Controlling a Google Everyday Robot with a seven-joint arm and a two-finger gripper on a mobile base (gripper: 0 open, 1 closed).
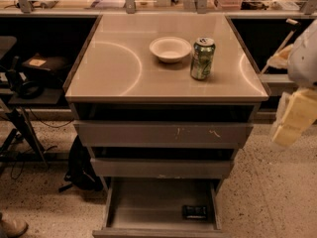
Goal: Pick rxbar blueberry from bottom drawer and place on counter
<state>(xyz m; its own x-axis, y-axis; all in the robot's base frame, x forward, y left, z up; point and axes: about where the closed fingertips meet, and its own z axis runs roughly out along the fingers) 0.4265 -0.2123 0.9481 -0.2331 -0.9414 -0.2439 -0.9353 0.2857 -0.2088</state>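
The small dark bar (pixel 194 211) lay flat on the grey floor of the bottom drawer (pixel 143 207), which was pulled out. The bar was near the front right corner of the drawer and nothing touched it. The gripper (pixel 293 119) hung at the right edge of the view, beside the bench (pixel 114 68) and above the level of its top. It was well apart from the bar, higher and further to the right. It showed only as pale yellow pieces, partly cut off by the frame, and I could not tell how its grasp stood.

On the bench stood a white bowl (pixel 170 49) and a green can (pixel 202 58), close together but not touching. The front edge of the bottom drawer was cut off by the lower border. The markings on the bar were too faint to read.
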